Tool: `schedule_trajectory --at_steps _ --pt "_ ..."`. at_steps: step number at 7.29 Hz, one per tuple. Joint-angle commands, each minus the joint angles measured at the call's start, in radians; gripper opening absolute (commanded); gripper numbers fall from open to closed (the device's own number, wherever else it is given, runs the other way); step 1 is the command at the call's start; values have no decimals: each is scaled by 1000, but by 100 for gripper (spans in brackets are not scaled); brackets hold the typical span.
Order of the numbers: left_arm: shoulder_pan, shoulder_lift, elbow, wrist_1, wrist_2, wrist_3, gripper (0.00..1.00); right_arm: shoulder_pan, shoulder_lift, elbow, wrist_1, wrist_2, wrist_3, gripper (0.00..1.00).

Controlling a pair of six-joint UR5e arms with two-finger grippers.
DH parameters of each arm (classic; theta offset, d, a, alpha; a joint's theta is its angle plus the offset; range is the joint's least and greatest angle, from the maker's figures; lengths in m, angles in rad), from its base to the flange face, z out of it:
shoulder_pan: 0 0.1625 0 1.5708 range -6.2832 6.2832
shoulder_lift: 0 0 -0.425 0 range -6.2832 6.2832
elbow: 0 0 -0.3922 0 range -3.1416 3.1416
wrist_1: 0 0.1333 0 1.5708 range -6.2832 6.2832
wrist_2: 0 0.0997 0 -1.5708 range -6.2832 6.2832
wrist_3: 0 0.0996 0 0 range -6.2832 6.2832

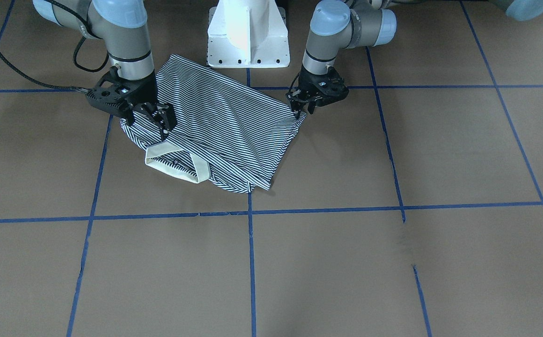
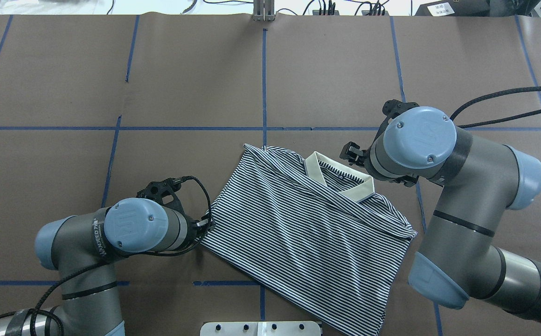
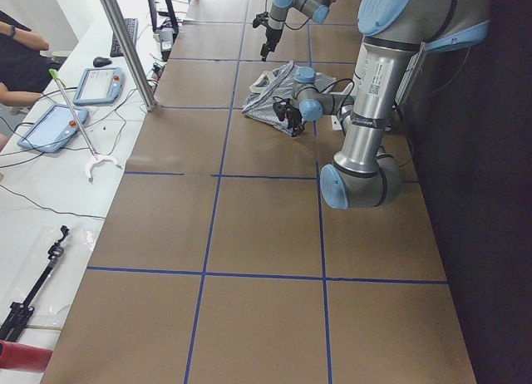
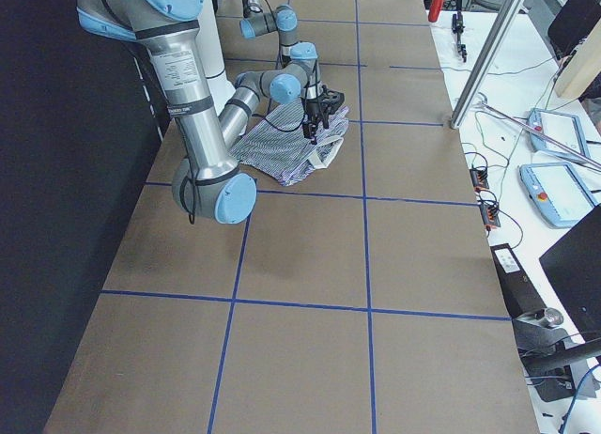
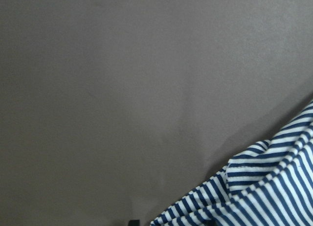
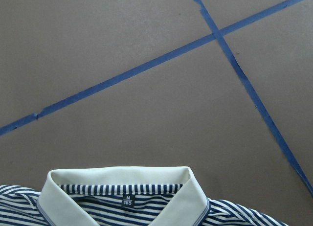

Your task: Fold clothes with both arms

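The striped polo shirt (image 1: 224,121) lies folded into a compact slab near the robot's base, its cream collar (image 1: 178,164) on top at the far edge from the base. My left gripper (image 1: 302,111) sits low at the shirt's side corner, fingers half open and closing on the fabric edge (image 5: 264,192). Over the shoulder area beside the collar, my right gripper (image 1: 150,120) hovers with its fingers spread open and nothing between them. The right wrist view looks down on the collar (image 6: 122,179) and size label. From overhead, the shirt (image 2: 308,224) lies between both wrists.
The white pedestal base (image 1: 248,37) stands just behind the shirt. Blue tape lines (image 1: 251,262) grid the brown table. A black cable (image 1: 0,56) trails from the right arm. A bench with tablets (image 3: 96,85) and a seated person (image 3: 21,43) lies beyond the far edge.
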Motion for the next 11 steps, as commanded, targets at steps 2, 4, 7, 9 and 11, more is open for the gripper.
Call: schedule_trajectory --at_steps 2,4,7,9,11 --pt "-1 -3 8 0 3 1 41 2 -3 -1 0 1 0 100" --pt "-3 -3 7 2 6 -1 0 4 -7 -1 0 1 -2 100" --pt "-46 -9 -135 238 10 43 0 3 -1 -5 2 1 1 100" --pt "-109 -14 -106 259 42 198 0 4 -1 -3 2 -1 0 100" --pt "-185 -24 -64 223 78 281 0 6 0 0 15 -1 0 100"
